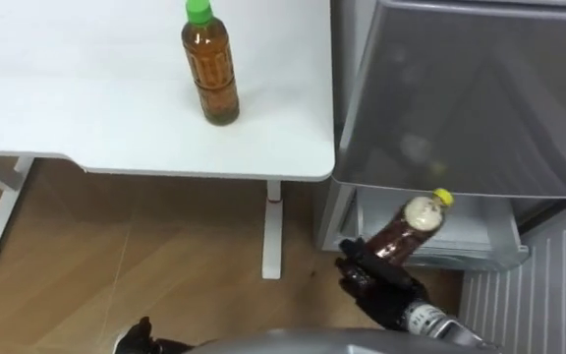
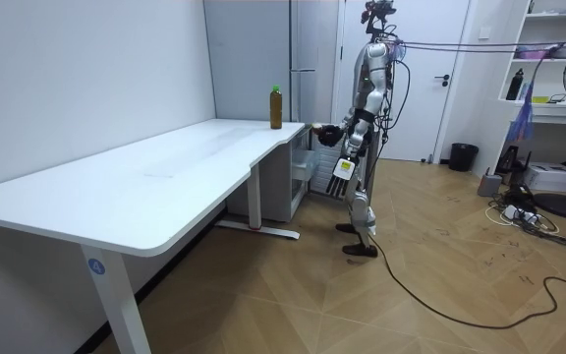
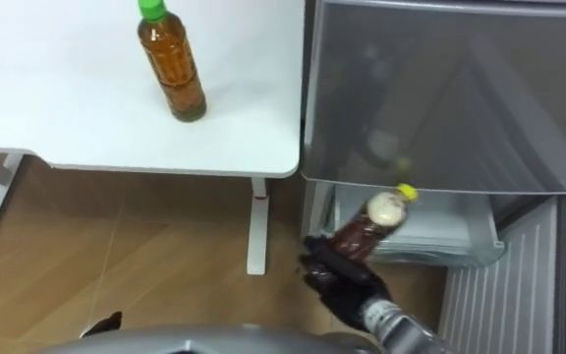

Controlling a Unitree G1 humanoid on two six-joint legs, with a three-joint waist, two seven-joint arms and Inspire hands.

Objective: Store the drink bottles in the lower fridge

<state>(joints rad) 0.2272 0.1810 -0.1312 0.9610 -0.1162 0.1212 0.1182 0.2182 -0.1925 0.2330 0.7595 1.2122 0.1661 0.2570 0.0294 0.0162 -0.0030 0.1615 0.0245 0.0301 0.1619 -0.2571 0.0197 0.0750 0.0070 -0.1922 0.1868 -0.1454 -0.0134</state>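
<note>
A brown tea bottle with a green cap (image 1: 211, 64) stands upright on the white table (image 1: 86, 118), near its right end. My right hand (image 1: 376, 280) is shut on a second brown bottle with a yellow cap (image 1: 408, 226). That bottle is tilted, its cap pointing up and away toward the open lower fridge compartment (image 1: 470, 241). It hangs in front of the compartment's pale drawer, outside it. My left hand (image 1: 141, 336) shows as a dark shape low at the bottom left edge. In the room view I stand at the table's far end, facing the fridge (image 2: 314, 59).
The grey upper fridge door (image 1: 480, 88) is closed above the open compartment. The lower door (image 1: 524, 300) swings open to my right, its ribbed inner face showing. White table legs (image 1: 272, 231) stand on the wooden floor left of the fridge.
</note>
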